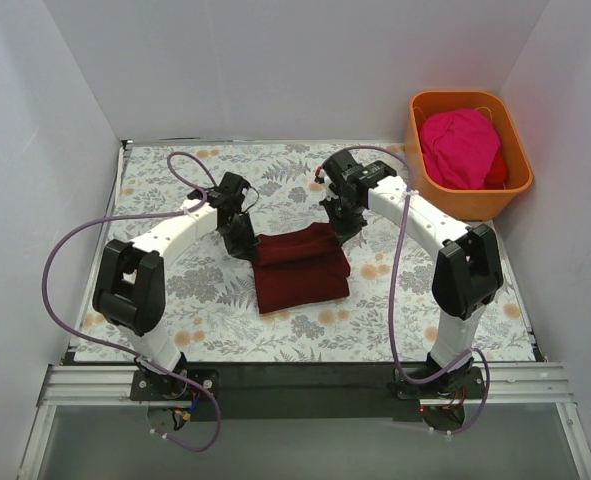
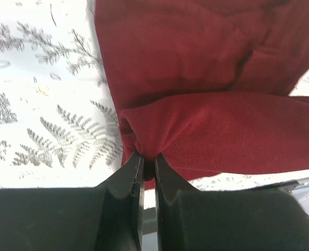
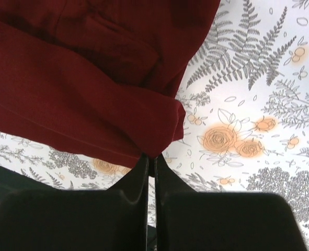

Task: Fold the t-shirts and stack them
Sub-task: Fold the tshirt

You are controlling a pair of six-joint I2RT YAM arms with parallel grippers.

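Note:
A dark maroon t-shirt (image 1: 300,268) lies partly folded in the middle of the floral table cover. My left gripper (image 1: 243,240) is shut on its far left corner; in the left wrist view the cloth (image 2: 206,104) bunches into the pinched jaws of that gripper (image 2: 149,158). My right gripper (image 1: 343,226) is shut on the far right corner, and the right wrist view shows the maroon fold (image 3: 81,89) drawn up into the gripper (image 3: 151,157). A magenta-pink t-shirt (image 1: 461,148) sits crumpled in the orange tub (image 1: 468,196) at the back right.
The floral cover (image 1: 175,290) spreads over the whole work surface. White walls enclose it on the left, back and right. A black rail (image 1: 305,378) carries both arm bases along the near edge. Purple cables (image 1: 65,250) loop beside each arm.

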